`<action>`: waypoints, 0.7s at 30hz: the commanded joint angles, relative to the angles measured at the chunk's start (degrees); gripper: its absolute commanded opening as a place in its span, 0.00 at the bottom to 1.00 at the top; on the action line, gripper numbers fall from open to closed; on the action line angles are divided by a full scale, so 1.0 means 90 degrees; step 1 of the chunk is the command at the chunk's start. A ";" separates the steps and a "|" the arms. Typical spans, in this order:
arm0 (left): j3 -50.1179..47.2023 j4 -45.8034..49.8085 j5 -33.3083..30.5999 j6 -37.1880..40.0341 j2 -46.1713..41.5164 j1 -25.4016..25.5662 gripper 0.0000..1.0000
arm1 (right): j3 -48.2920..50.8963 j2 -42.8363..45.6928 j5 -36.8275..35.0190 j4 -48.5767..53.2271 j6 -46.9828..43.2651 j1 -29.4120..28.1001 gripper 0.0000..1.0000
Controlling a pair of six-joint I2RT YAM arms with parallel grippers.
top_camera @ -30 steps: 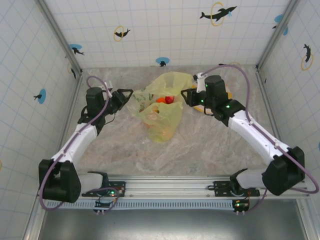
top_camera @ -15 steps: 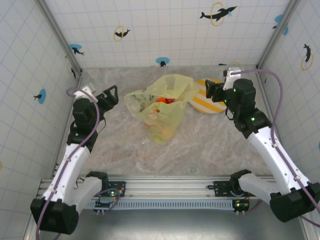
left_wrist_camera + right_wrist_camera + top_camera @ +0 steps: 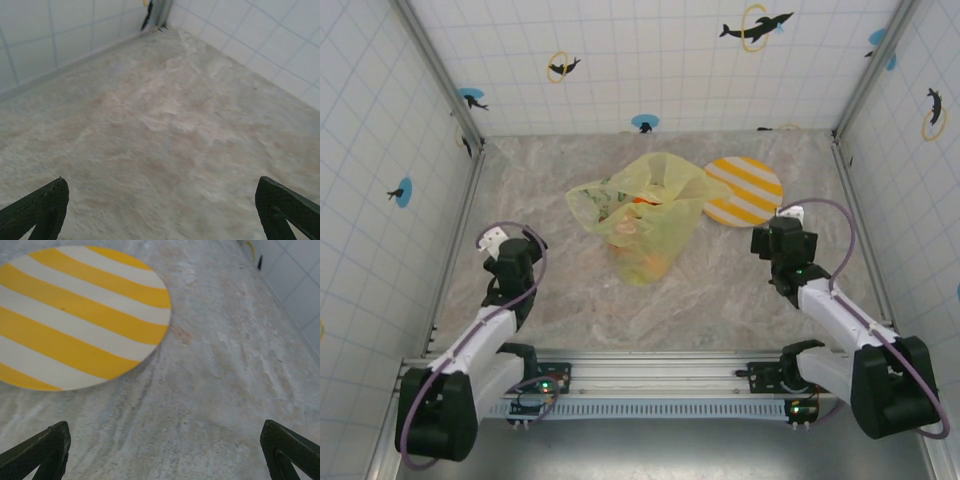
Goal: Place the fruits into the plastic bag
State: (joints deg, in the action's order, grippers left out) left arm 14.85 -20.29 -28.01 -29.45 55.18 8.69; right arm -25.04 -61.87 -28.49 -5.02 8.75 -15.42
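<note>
The yellow-green plastic bag lies crumpled in the middle of the table. The fruits show through it as orange and red shapes, and more orange shows near its lower end. My left gripper is folded back near the left front, well clear of the bag. In the left wrist view it stands open over bare table. My right gripper is drawn back at the right front, and in the right wrist view it is open with nothing between its fingers, just short of the plate.
A round yellow-and-white striped plate lies right of the bag with nothing on it, and its edge shows ahead of the right gripper. Tiled walls close in the marbled table on three sides.
Both arms have pulled back from the bag's mouth toward the near edge. The striped plate, partly covered by the right arm before, now shows whole. The bag stays put.
</note>
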 commanded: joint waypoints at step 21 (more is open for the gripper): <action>-0.1678 -0.5878 0.2170 0.2784 0.3469 -0.0960 0.98 | 0.2607 -0.1987 0.0798 -0.6407 -0.0703 0.0847 1.00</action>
State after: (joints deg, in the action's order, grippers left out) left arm 1.48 -66.39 -19.20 -3.46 84.64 2.48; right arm -4.05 -78.78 -26.83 -50.59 2.00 -9.69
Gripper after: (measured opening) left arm 0.975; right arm 0.999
